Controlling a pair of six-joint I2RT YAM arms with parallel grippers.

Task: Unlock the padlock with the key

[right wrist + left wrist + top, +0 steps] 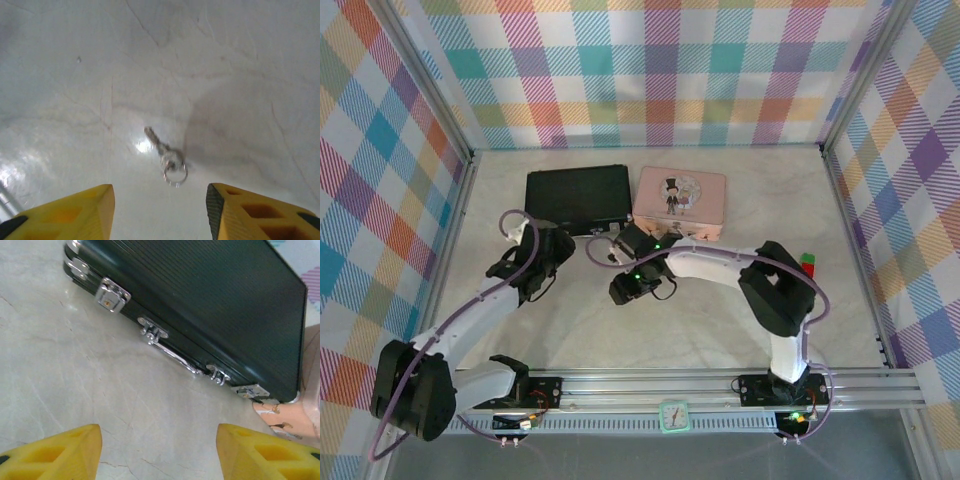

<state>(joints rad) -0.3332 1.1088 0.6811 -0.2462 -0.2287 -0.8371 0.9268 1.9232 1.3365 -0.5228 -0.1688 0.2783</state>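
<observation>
Yellow fingers (pixel 60 450) of the left gripper (pixel 157 440) stand wide apart and empty over the marble table (pixel 75 370). Open surface lies ahead of them as far as the case (pixel 210 295), whose latched front edge slants nearer rightward to a corner of the tin (pixel 295 415). The right gripper (pixel 159 197), less wide and holding nothing, hovers with the key (pixel 162 152) and its ring (pixel 175 175) lying flat just ahead, midway between its fingers, open marble around it. From above, plaid walls (pixel 650 70) fence the table on three sides.

Bright, even overhead light. Glare spot beside the key (pixel 160 148), soft shadow right of it. Wrist views slightly blurred.
</observation>
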